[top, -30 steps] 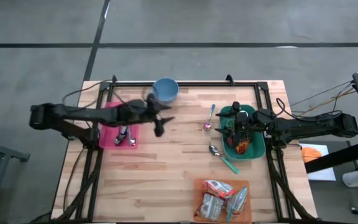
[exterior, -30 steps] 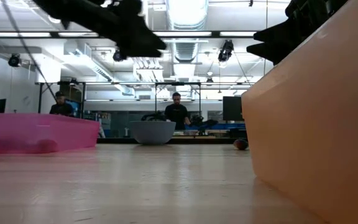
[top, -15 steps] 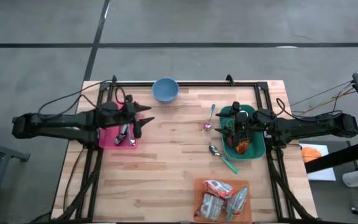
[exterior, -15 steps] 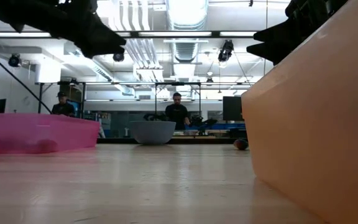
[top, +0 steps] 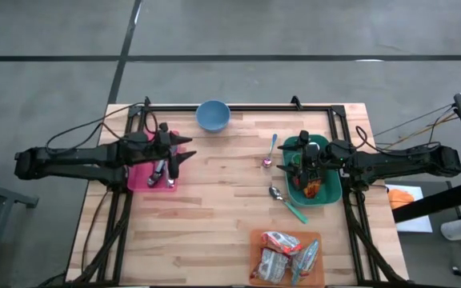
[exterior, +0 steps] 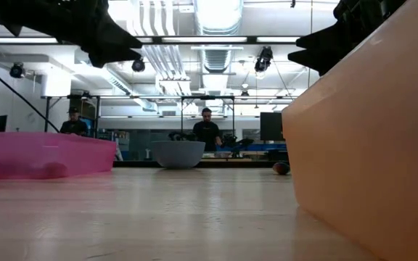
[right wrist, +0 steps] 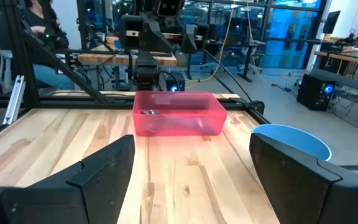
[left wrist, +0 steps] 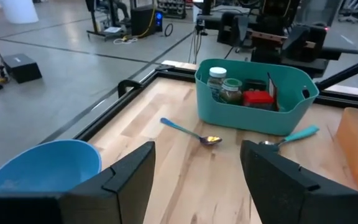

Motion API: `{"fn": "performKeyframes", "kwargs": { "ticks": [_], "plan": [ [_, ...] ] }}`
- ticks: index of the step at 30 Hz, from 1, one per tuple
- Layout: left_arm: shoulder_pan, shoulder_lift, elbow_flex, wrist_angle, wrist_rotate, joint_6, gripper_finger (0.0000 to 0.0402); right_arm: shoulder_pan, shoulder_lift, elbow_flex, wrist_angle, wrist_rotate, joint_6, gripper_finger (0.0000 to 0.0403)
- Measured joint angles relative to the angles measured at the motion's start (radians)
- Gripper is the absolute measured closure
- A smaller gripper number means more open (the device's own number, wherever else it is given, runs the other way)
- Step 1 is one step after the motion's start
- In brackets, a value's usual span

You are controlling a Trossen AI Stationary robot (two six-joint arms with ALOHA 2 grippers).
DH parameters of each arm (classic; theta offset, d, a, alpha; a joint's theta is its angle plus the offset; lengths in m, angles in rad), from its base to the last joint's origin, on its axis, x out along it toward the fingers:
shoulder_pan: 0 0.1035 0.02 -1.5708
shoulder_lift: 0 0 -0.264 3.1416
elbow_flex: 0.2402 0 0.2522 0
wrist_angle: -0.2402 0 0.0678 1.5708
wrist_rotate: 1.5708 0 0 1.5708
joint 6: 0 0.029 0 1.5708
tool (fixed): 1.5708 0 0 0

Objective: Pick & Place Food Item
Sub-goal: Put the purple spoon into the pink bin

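**Both arms hover with nothing in their fingers; food packets lie in the orange tray**

At nine o'clock on the pale wooden slatted table (top: 222, 200), the left gripper (top: 184, 150) hangs over the inner edge of the translucent pink plastic bin (top: 141, 172), its two dark fingers (left wrist: 127, 180) spread apart and gripping nothing. Metal cutlery (top: 163, 174) lies inside that bin. Toward eleven o'clock, near the far rail, sits the round light-blue bowl (top: 213, 115), empty. Just right of centre, a small spoon with a blue handle (top: 271, 150) lies on the bare wood, beside the teal plastic caddy (top: 332, 190) at three o'clock, which holds small jars. The right gripper (top: 294, 162) hovers over this caddy, its fingers (right wrist: 102, 180) also wide apart and empty. A second spoon with a teal handle (top: 287, 205) rests just outside the caddy's near edge. At five o'clock, against the table's near edge, the shallow orange tray (top: 256, 240) holds the crinkled red-and-silver food packets (top: 285, 254), well apart from both grippers.
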Motion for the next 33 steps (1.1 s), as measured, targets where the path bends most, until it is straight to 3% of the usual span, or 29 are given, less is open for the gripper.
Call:
{"fn": "performKeyframes", "kwargs": {
  "ticks": [20, 25, 30, 33],
  "plan": [
    [0.000, -0.001, 0.000, -0.067, 0.000, -0.060, 0.0164, 0.000, 0.000, 0.000, 0.002, 0.000, 0.005, 0.0087],
    [0.000, -0.001, 0.000, -0.068, 0.000, -0.060, 0.0164, 0.000, 0.000, 0.000, 0.015, 0.000, 0.094, 0.0087],
    [0.000, -0.001, 0.000, -0.091, 0.000, -0.061, 0.0164, 0.000, 0.000, 0.012, 0.053, 0.000, 0.347, 0.0087],
    [0.000, -0.001, 0.000, -0.100, 0.000, -0.061, 0.0164, 0.000, 0.000, 0.049, -0.023, 0.000, 0.344, 0.0087]
  ]
}}
